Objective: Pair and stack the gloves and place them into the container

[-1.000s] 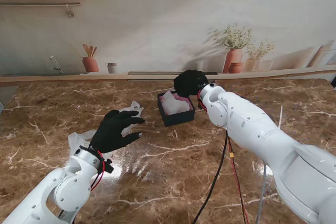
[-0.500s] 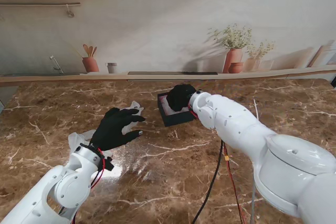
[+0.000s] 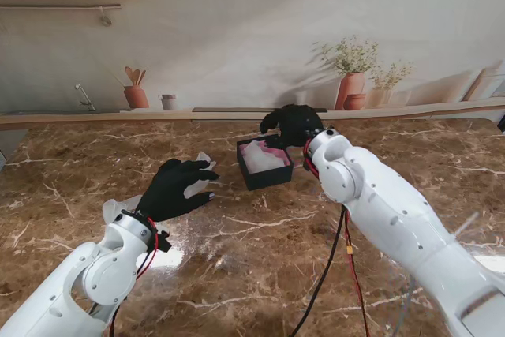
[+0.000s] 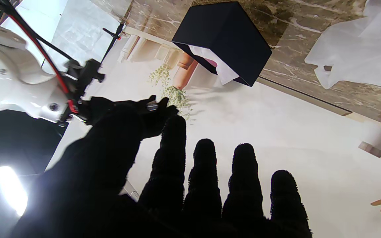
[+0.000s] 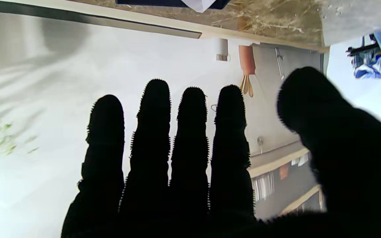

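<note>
Marble counter: translucent gloves [image 3: 197, 165], likely light, limp, slippery, best pinched at cuff; left hand [image 3: 177, 187] and right hand [image 3: 293, 124] both spread, empty; container [image 3: 264, 163] part-filled.

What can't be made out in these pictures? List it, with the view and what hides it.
- Stand view: the left robot hand covers most of the loose white glove, so its shape and count are unclear.
- Stand view: how many gloves lie in the black container; its wall hides the pile.
- Right wrist view: the container is cut off by the edge.
- Stand view: the right robot hand shows only its back.
</note>
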